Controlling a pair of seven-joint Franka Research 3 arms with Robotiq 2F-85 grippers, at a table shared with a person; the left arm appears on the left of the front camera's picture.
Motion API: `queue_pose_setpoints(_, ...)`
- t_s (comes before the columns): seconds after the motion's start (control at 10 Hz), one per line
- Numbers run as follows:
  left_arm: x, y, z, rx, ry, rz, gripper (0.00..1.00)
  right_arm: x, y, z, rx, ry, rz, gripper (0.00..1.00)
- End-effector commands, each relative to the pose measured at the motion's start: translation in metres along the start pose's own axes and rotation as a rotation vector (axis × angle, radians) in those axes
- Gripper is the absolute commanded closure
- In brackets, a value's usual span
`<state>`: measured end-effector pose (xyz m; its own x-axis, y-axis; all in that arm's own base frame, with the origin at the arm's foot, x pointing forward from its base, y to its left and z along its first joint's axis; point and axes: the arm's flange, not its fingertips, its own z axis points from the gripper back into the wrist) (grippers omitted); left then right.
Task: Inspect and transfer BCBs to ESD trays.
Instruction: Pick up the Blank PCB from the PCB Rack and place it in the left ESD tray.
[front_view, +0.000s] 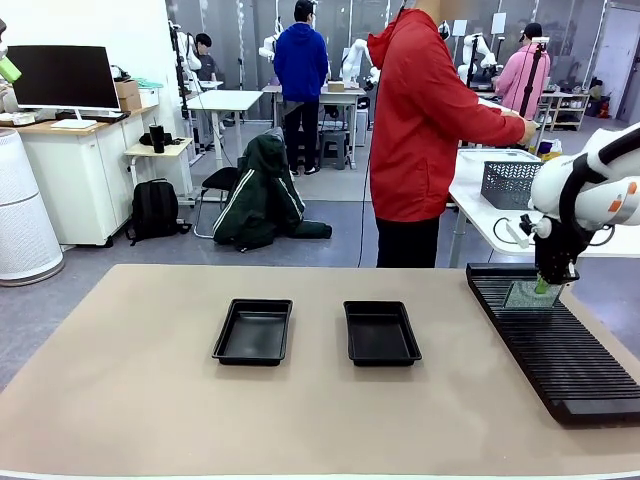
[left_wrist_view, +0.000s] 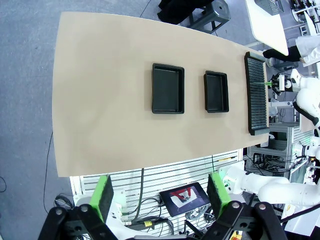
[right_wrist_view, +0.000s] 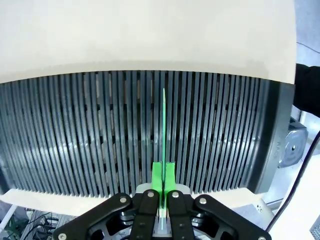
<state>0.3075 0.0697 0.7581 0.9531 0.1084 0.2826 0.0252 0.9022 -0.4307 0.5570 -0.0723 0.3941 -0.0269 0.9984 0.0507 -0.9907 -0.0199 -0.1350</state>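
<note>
the right gripper (front_view: 543, 285) is clamping its jaws on a bcb (front_view: 527, 293) at the right middle of the front view, holding it upright over the far end of the black slotted rack (front_view: 560, 350). the board's face is showing pale grey-green, a thin flat rectangle. in the right wrist view the bcb (right_wrist_view: 164, 130) is appearing edge-on as a fine bright green line rising from between the green pads (right_wrist_view: 157, 176) to the frame's centre, lined up with the rack's (right_wrist_view: 100, 135) slots; whether its lower edge is sitting in a slot i cannot tell. the left gripper (left_wrist_view: 161, 194) is hanging with its jaws wide apart, holding nothing, at the bottom of the left wrist view. the left-hand esd tray (front_view: 252, 303) and right-hand esd tray (front_view: 378, 304) are lying side by side, apart, at the table's (front_view: 130, 400) centre.
</note>
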Motion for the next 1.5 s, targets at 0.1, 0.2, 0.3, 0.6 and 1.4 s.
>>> queue_pose_setpoints(0.1, -0.001, 0.001, -0.001, -0.001, 0.0, 0.004, 0.0, 0.001, 0.0, 0.082, 0.049, 0.011, -0.034, 0.98)
queue_pose_setpoints(0.2, -0.001, 0.001, -0.001, -0.001, 0.0, 0.004, 0.0, 0.001, -0.001, 0.11, 0.061, 0.013, -0.054, 0.98)
queue_pose_setpoints(0.3, -0.001, 0.001, -0.001, -0.001, 0.0, 0.004, 0.0, 0.002, -0.001, 0.14, 0.057, 0.019, -0.077, 0.98)
queue_pose_setpoints(0.6, -0.001, 0.001, -0.001, -0.001, 0.0, 0.004, 0.0, 0.008, 0.007, 0.228, 0.064, -0.001, -0.117, 0.98)
queue_pose_setpoints(1.4, -0.001, 0.001, -0.001, -0.001, 0.0, 0.004, 0.0, 0.009, 0.019, 0.273, 0.056, 0.002, -0.138, 0.98)
